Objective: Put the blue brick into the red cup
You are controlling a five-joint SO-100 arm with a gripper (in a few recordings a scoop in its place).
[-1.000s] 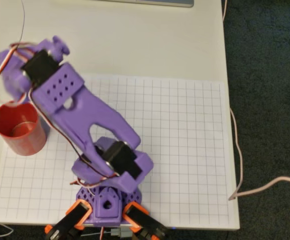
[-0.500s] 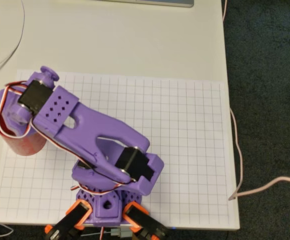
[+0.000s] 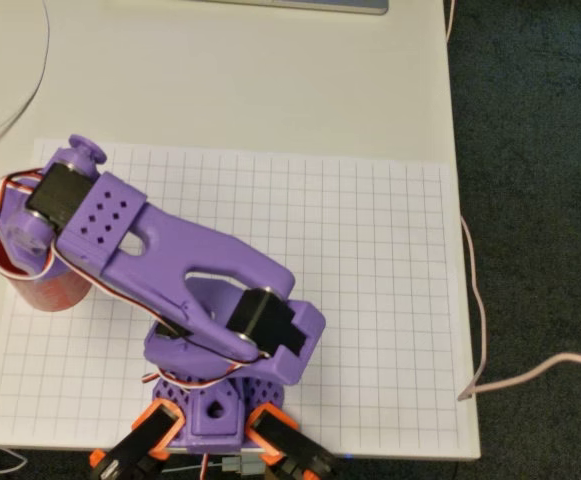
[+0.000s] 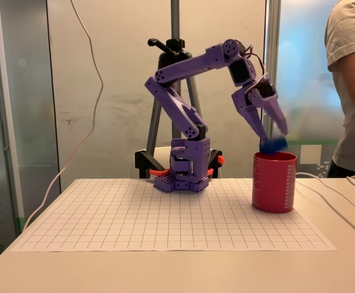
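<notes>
From the fixed view I see my claw (image 4: 272, 138) letting go of the brick (image 4: 273, 144) just above the rim of the cup (image 4: 274, 182), at the right of the gridded sheet (image 4: 165, 217) on the counter (image 4: 165, 268). Overhead, my arm (image 3: 160, 260) covers most of the cup (image 3: 45, 290).

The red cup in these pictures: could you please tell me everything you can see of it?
The red cup is a smooth-walled cylinder, plastic by its look, standing upright on the grid sheet near its edge. In the fixed view the gripper hangs right above its rim with the blue brick falling from the open fingers. In the overhead view the arm covers most of the cup.
</notes>
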